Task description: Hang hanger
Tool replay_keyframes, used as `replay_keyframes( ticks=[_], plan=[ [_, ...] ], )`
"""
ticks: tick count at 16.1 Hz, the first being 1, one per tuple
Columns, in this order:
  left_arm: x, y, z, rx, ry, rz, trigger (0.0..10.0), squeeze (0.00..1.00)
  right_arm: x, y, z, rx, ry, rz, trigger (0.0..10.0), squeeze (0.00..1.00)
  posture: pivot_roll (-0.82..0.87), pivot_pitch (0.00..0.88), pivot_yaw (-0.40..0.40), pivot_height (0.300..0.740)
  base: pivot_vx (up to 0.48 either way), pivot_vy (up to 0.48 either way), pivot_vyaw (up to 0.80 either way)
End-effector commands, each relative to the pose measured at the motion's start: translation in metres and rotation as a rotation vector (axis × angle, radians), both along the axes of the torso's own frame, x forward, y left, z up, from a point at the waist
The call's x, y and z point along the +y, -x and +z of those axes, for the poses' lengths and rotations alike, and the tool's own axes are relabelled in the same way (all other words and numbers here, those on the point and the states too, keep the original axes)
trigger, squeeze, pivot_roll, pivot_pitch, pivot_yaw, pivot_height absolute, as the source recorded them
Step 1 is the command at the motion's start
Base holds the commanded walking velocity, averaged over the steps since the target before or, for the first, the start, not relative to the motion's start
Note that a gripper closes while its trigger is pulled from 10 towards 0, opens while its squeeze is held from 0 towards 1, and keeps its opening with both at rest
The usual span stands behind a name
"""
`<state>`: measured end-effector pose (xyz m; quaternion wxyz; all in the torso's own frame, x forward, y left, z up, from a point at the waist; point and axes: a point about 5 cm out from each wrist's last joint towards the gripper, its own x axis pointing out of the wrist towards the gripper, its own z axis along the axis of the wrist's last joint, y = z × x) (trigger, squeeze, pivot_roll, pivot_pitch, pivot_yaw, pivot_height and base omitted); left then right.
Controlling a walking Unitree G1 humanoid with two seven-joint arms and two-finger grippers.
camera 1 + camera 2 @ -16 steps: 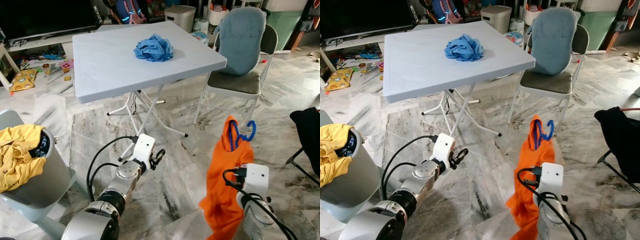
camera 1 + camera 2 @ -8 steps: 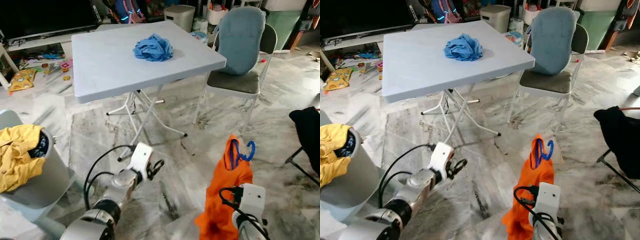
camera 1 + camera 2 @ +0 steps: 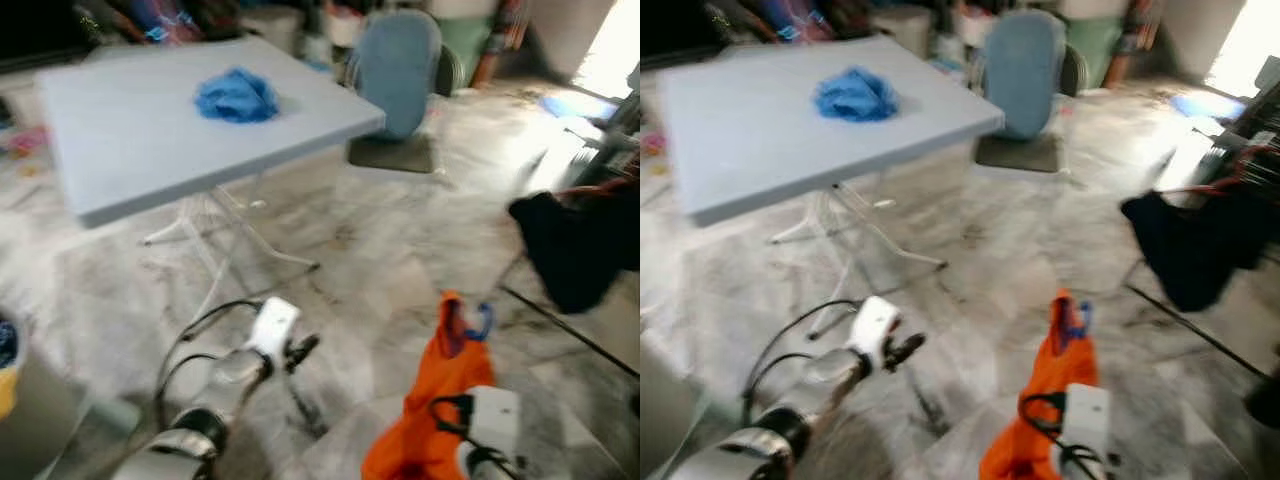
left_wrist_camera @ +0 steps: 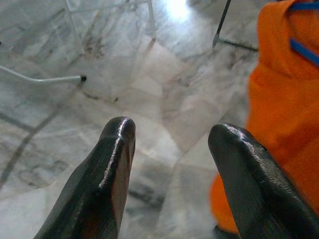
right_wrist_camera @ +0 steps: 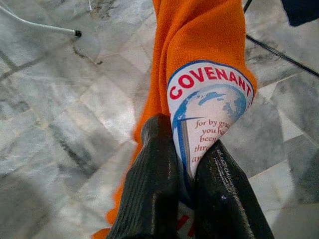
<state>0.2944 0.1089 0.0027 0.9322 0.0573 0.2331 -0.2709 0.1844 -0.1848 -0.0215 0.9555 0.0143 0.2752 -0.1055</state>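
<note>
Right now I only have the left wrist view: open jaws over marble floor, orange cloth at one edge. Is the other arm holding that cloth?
Observer: Yes. The right gripper is shut on the orange shirt, with its jaws pinching the printed white patch.
Operator: Is the shirt on a hanger?
Observer: The eye views show a blue hanger, with its hook sticking out of the top of the shirt.
Operator: Is there anywhere to hang it?
Observer: A dark garment hangs ahead on the robot's right. What it hangs from is too blurred to name.
</note>
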Motion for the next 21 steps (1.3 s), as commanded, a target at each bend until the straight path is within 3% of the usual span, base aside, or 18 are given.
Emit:
replay_keyframes(
  ticks=[1, 5, 12, 17, 21],
  plan=[
    [0.001, -0.005, 0.004, -0.007, 0.005, 0.026, 10.0, 0.0, -0.005, -0.006, 0.004, -0.035, 0.012, -0.003, 10.0, 0.0, 0.02, 0.0, -0.031, 0.74, 0.0, 0.428, -0.8],
    [0.011, -0.003, 0.0, 0.006, -0.042, 0.043, 10.0, 0.0, -0.002, -0.017, -0.001, -0.037, 0.017, 0.019, 10.0, 0.0, 0.03, 0.0, -0.038, 0.74, 0.0, 0.436, -0.8],
    [0.017, -0.001, -0.002, 0.014, -0.059, 0.052, 10.0, 0.0, 0.004, -0.009, -0.014, -0.012, 0.005, 0.048, 10.0, 0.0, 0.05, 0.0, -0.051, 0.74, 0.0, 0.398, -0.8],
    [0.018, -0.002, -0.002, 0.012, -0.071, 0.042, 10.0, 0.0, 0.004, -0.017, -0.015, -0.032, 0.005, 0.061, 10.0, 0.0, 0.05, 0.0, -0.043, 0.74, 0.0, 0.382, -0.31],
    [0.014, -0.005, 0.001, 0.008, -0.073, 0.024, 10.0, 0.0, 0.004, -0.014, -0.016, -0.036, 0.01, 0.059, 10.0, 0.0, 0.03, 0.0, -0.033, 0.74, 0.291, 0.373, -0.39]
  ],
)
